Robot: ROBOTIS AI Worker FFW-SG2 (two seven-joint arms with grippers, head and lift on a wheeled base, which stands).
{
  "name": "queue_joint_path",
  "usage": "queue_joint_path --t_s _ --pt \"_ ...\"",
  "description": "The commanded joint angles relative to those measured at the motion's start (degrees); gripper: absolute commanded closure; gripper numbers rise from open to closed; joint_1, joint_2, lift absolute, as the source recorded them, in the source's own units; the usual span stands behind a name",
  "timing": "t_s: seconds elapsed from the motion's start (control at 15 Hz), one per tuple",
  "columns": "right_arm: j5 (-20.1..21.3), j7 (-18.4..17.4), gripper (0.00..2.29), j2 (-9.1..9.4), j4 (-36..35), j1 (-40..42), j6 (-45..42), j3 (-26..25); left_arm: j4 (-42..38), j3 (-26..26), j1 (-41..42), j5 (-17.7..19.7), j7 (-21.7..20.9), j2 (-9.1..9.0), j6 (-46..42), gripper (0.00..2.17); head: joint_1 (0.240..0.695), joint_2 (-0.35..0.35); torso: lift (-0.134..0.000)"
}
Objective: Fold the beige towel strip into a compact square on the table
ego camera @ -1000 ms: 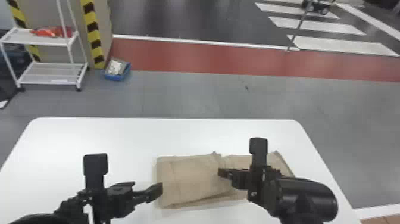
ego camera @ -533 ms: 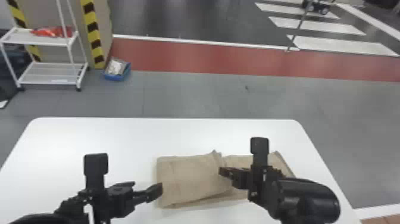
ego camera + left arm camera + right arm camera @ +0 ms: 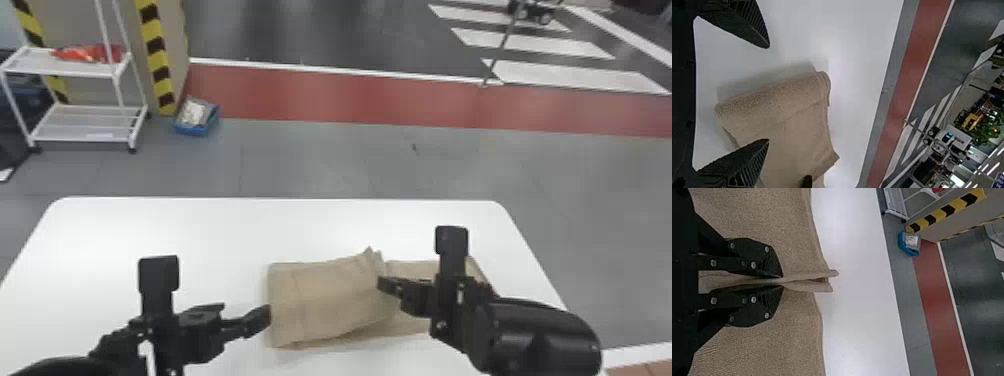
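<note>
The beige towel strip (image 3: 325,300) lies on the table's right half, its left part folded in layers and a raised ridge near its middle. My left gripper (image 3: 245,312) stands at the towel's left edge. In the left wrist view, that gripper (image 3: 768,94) is open, with its fingers apart around the thick folded end of the towel (image 3: 785,113). My right gripper (image 3: 390,287) is over the ridge. Seen from the right wrist, the gripper (image 3: 781,281) is shut on a pinched fold of the towel (image 3: 805,280), whose edge sticks out beyond the fingertips.
The white table (image 3: 150,225) has its far edge beyond the towel. On the floor behind are a white wheeled rack (image 3: 85,125) and a blue box (image 3: 197,120) at the left. A thin pole (image 3: 500,50) stands at the back right.
</note>
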Motion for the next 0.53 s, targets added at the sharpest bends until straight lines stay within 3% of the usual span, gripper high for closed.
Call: queue_joint_path --t_s 0.0,0.2,0.33,0.47 --pt "-0.51 0.53 0.97 -0.11 -4.92 1.48 3.38 -2.48 0.24 0.34 0.0 -0.1 0.04 0.0 -0.08 0.02 0.695 -0.199 0.0" --pt "-2.8 2.02 0.97 -0.37 -11.16 2.36 8.47 -7.23 0.16 0.87 -0.09 -0.1 0.13 0.0 -0.25 0.02 0.695 -0.225 0.0" --pt "-4.38 2.46 0.97 -2.13 -14.06 2.18 12.52 -8.46 0.07 0.7 -0.09 -0.1 0.13 0.0 -0.25 0.02 0.695 -0.24 0.0" --pt "-4.73 2.46 0.97 -2.22 -16.26 2.01 13.22 -9.25 -0.2 0.52 0.53 -0.02 -0.31 0.0 -0.08 0.02 0.695 -0.254 0.0"
